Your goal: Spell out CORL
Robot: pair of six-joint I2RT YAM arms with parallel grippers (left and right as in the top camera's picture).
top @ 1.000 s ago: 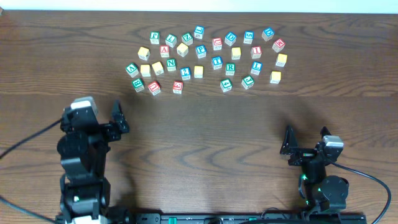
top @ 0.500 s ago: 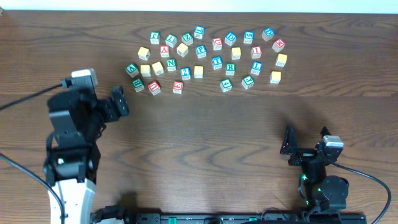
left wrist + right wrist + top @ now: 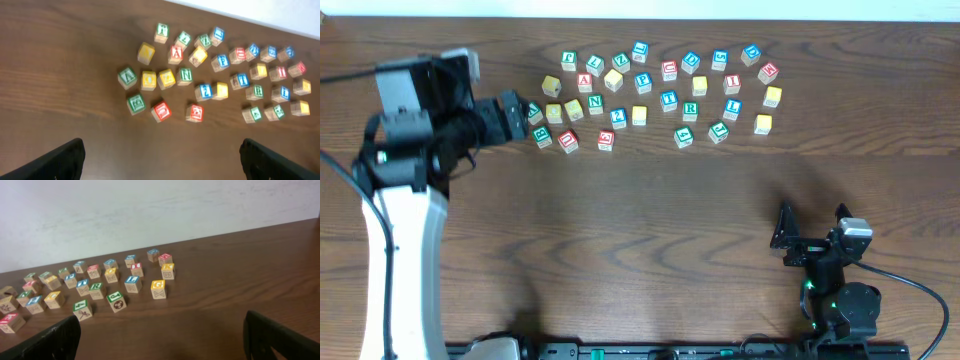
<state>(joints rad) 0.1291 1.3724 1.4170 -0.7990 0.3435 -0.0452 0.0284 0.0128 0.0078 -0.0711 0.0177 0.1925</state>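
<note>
Check from the overhead and wrist views. The alphabet cubes lie in one loose cluster, a single layer, on the far side of the table (image 3: pixel 640 220). The R cube (image 3: pixel 691 108), green-framed, sits in the right half of the cluster. The L cube (image 3: pixel 732 107), blue-framed, is near it on its right, with a gap between them, not touching. The yellow-topped cubes (image 3: pixel 574 109) are scattered through the whole cluster: a close pair at the left, one near the centre, others toward the right edge. Their tops read plain from above, so I cannot tell which carry C and O. The red-framed A cube (image 3: pixel 584 82) and green-framed N cube (image 3: pixel 595 104) lie in the left half, N just on the near side of A. My left gripper (image 3: pixel 517 115) hangs at the left end of the cluster, just beside the outermost green cube (image 3: pixel 533 112). I cannot tell whether it touches the cube. In its wrist view the fingertips (image 3: pixel 65 160) show only at the lower corners, jaws spread wide and empty, the cluster seen from above. My right gripper (image 3: pixel 812 228) sits at the near right of the table, well apart from every cube. Its fingertips (image 3: pixel 50 342) are likewise far apart and empty, and its camera looks across the wood at the right end of the cluster.
</note>
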